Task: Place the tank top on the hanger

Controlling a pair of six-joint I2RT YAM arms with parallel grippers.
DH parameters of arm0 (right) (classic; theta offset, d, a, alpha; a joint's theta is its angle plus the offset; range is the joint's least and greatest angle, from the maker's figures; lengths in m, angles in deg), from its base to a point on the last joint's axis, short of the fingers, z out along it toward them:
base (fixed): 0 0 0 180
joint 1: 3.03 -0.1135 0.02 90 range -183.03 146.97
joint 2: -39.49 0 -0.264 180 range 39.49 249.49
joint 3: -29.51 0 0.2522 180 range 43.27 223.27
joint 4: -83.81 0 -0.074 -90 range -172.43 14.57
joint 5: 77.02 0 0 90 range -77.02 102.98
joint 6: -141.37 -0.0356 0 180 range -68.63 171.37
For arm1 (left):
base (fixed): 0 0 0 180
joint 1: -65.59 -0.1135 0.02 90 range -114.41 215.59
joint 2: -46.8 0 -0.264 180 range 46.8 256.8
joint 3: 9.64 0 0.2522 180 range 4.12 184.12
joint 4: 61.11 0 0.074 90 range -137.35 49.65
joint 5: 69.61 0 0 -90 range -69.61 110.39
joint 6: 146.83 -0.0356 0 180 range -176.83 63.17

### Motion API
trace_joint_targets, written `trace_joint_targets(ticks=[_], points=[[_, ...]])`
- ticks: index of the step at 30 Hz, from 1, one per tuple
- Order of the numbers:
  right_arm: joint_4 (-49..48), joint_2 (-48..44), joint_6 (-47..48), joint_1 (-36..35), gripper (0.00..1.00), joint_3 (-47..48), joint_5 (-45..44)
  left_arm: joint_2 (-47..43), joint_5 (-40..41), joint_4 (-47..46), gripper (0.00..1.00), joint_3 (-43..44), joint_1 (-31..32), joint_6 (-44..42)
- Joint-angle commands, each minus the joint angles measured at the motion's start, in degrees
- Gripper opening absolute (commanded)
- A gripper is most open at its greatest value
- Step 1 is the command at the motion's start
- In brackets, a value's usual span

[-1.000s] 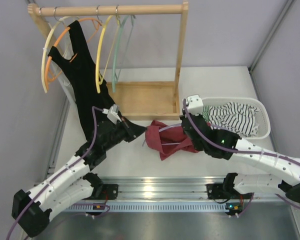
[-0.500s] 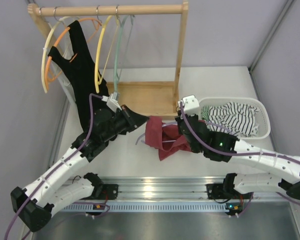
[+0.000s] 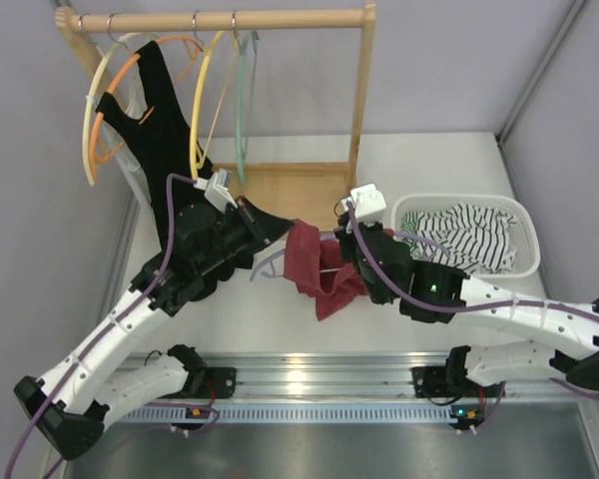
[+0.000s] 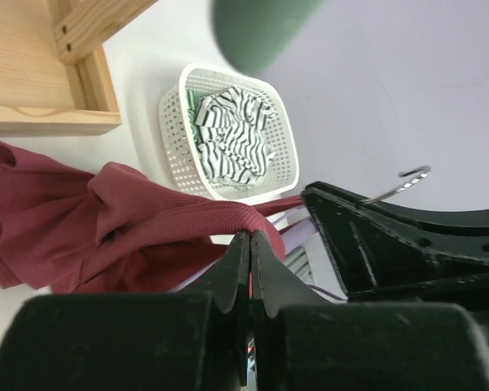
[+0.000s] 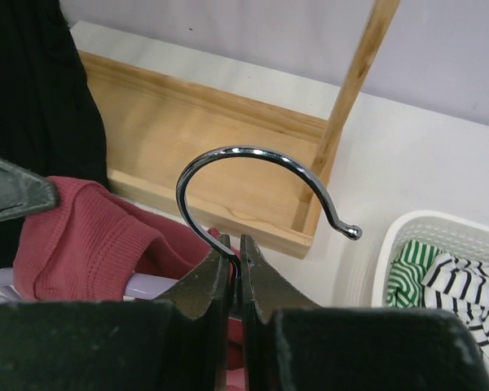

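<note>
Roughly halfway: left gripper (image 4: 250, 238), at 9 o'clock of the tank top (image 3: 312, 267), pinches its edge; right gripper (image 5: 233, 242), at 3 o'clock, clamps the hanger (image 5: 243, 156) by its hook; shoulders look unseated.

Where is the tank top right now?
In the top view, the tank top is mid-table between the left gripper and right gripper, near the wooden rack base.
</note>
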Motion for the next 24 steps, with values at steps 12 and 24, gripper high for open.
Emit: trace_joint_targets(ticks=[12,24], points=[[3.31,-3.93,2.34,-4.96,0.0,12.11,1.97,9.77,-1.32,19.12,0.13,23.77,-0.17,-24.38],[17.28,-0.42,-0.73,-5.22,0.0,25.65,7.95,12.06,-5.1,26.53,0.43,37.85,-0.17,-35.54]])
